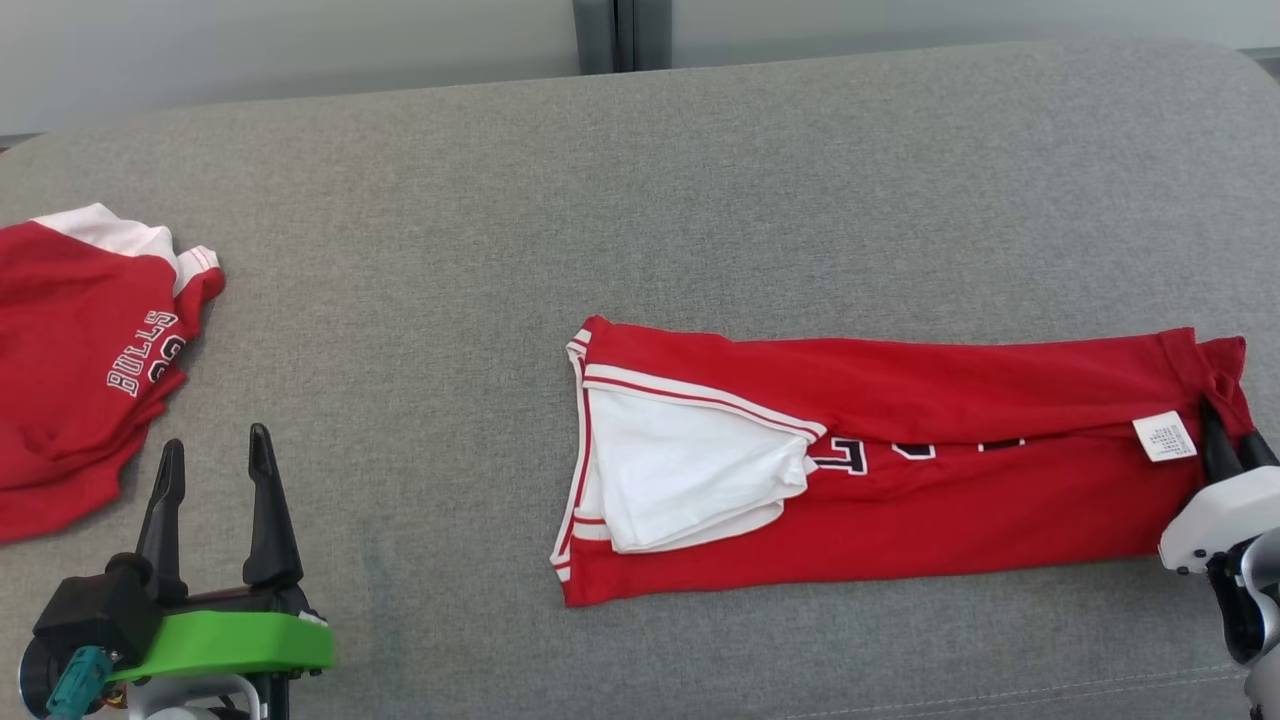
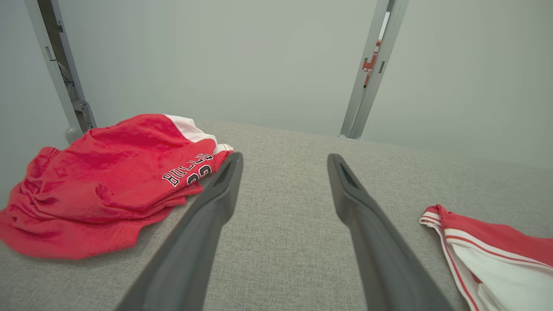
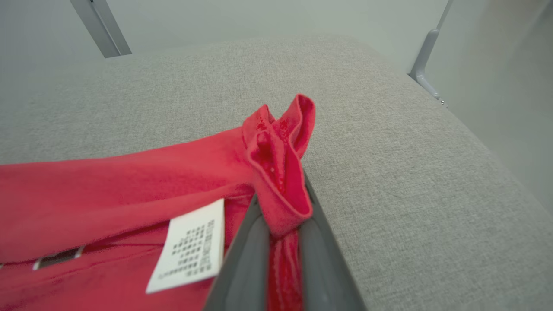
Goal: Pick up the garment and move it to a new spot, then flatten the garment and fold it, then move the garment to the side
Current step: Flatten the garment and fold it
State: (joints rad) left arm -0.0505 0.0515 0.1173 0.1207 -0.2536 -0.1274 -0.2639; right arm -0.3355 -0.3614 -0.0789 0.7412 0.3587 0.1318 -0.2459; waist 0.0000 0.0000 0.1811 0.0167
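Note:
The garment (image 1: 900,460) is a red jersey with white trim, lying folded lengthwise across the grey cushion. Its white sleeve panel (image 1: 690,470) faces left and a white care label (image 1: 1164,436) sits near its right end. My right gripper (image 1: 1228,425) is shut on the bunched red hem at that right end. In the right wrist view the garment's fabric (image 3: 281,172) is pinched between the two fingers (image 3: 246,259). My left gripper (image 1: 215,462) stands open above the cushion at the lower left, holding nothing. Its fingers (image 2: 216,203) point across bare fabric, and the garment's sleeve edge (image 2: 488,246) shows at the right.
A second red "BULLS" jersey (image 1: 80,360) lies crumpled at the cushion's left edge, close to my left gripper. The grey cushion (image 1: 640,200) spreads wide behind both garments. Pale wall panels and a metal post (image 2: 367,73) stand behind it.

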